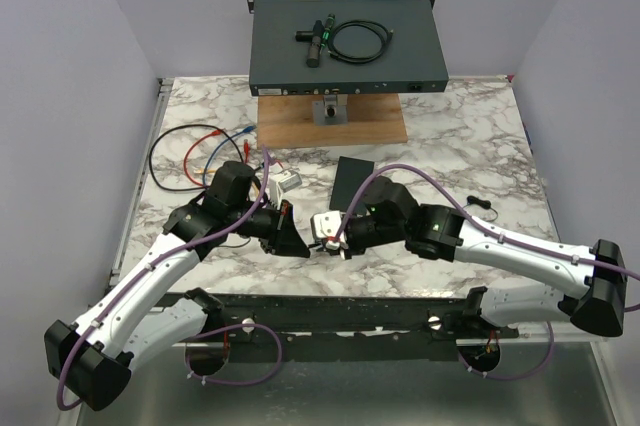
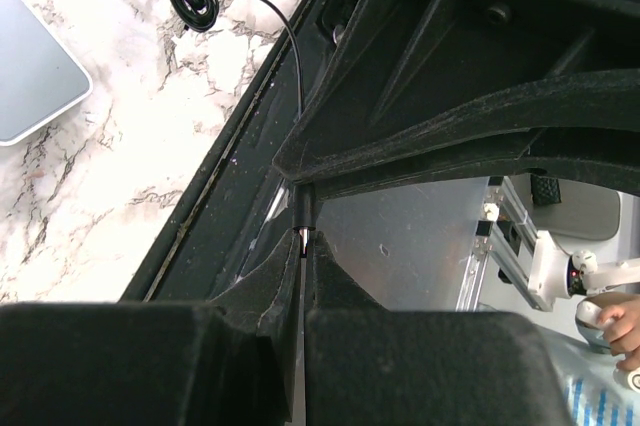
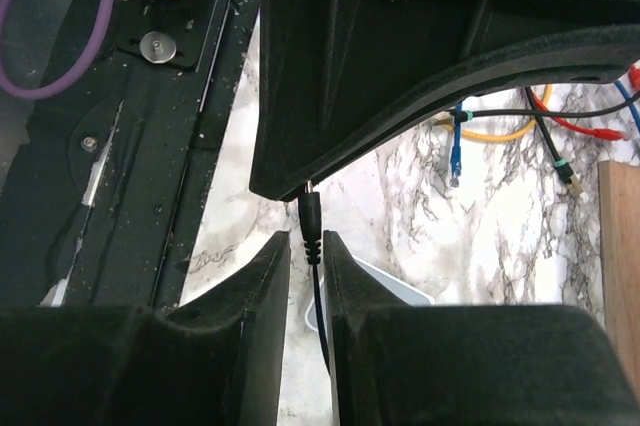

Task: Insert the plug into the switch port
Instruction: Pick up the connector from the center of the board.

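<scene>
Top view: left gripper (image 1: 288, 236) and right gripper (image 1: 328, 233) sit nose to nose near the front edge of the table (image 1: 470, 136); whatever is between them is too small to read. Switch (image 1: 347, 44) well apart at far edge, ports indistinct. Left wrist: fingers pinched tight on plug's metal tip (image 2: 294, 71). Right wrist: fingers closing around plug (image 3: 310, 214), tip protruding; coloured leads (image 3: 500, 133) beyond.

Black plug (image 3: 310, 218), dark switch (image 1: 345, 46), grey-veined white marble table (image 1: 470, 136).
</scene>
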You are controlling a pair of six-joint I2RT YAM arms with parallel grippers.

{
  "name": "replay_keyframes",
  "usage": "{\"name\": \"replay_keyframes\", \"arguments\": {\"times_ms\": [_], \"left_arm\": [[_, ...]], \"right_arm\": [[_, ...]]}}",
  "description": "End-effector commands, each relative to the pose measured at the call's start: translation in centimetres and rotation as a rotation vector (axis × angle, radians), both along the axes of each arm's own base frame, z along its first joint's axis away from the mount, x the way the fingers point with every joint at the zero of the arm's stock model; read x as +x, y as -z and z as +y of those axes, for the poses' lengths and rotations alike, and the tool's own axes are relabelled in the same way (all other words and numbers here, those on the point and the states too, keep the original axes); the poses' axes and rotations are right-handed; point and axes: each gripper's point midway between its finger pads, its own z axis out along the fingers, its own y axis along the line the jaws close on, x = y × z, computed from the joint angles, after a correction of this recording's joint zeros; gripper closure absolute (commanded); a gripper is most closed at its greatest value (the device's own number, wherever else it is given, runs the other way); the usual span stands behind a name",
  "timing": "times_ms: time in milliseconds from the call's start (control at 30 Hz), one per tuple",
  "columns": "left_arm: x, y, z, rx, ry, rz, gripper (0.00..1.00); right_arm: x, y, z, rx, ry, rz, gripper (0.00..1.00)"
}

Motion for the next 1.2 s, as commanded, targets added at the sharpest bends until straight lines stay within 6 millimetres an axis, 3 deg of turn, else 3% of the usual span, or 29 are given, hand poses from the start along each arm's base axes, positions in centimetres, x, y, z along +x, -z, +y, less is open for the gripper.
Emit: {"name": "replay_keyframes", "arguments": {"times_ms": [0, 200, 300, 333, 367, 400, 500, 533, 600, 800, 967, 1167], "left_arm": [[-0.3, -1.4, 0.0, -0.037, 0.027, -0.040, 1.00], [-0.3, -1.3, 0.0, -0.036, 0.028, -0.037, 1.00], [-0.3, -1.2, 0.0, -0.034, 0.026, -0.039, 1.00], [-0.2, -1.1, 0.0, -0.031, 0.022, -0.040, 0.92], [-0.1, -0.9, 0.1, -0.025, 0.014, -0.043, 0.72], [0.0, -0.9, 0.2, -0.019, 0.001, -0.056, 0.59], [0.9, -0.5, 0.8, 0.027, -0.062, -0.091, 0.34], [1.1, -0.3, 1.0, 0.044, -0.084, -0.101, 0.13], [1.8, -0.2, 1.3, 0.071, -0.125, -0.118, 0.03], [4.9, 1.1, 3.2, 0.196, -0.342, -0.154, 0.02], [6.4, 1.3, 4.4, 0.227, -0.465, -0.180, 0.02], [6.7, 1.4, 5.0, 0.223, -0.518, -0.198, 0.01]], "right_arm": [[0.4, -0.6, 0.6, 0.011, 0.005, -0.027, 0.80], [0.4, -0.6, 0.7, 0.010, 0.008, -0.031, 0.99], [0.6, -0.8, 0.7, 0.016, 0.017, -0.042, 0.99], [0.7, -0.8, 0.6, 0.019, 0.024, -0.044, 0.99], [0.9, -0.9, 0.5, 0.021, 0.036, -0.047, 0.99], [1.0, -1.0, 0.5, 0.022, 0.051, -0.047, 0.99], [2.1, -1.1, -0.1, 0.010, 0.140, -0.045, 0.99], [2.6, -0.9, -0.4, 0.001, 0.184, -0.035, 0.99], [3.8, -0.2, -1.1, -0.038, 0.277, -0.029, 0.99], [6.2, 4.2, -4.8, -0.222, 0.511, -0.026, 0.99], [5.9, 8.2, -7.6, -0.388, 0.579, -0.004, 0.99], [4.5, 12.4, -9.9, -0.573, 0.565, 0.044, 0.99]]}}
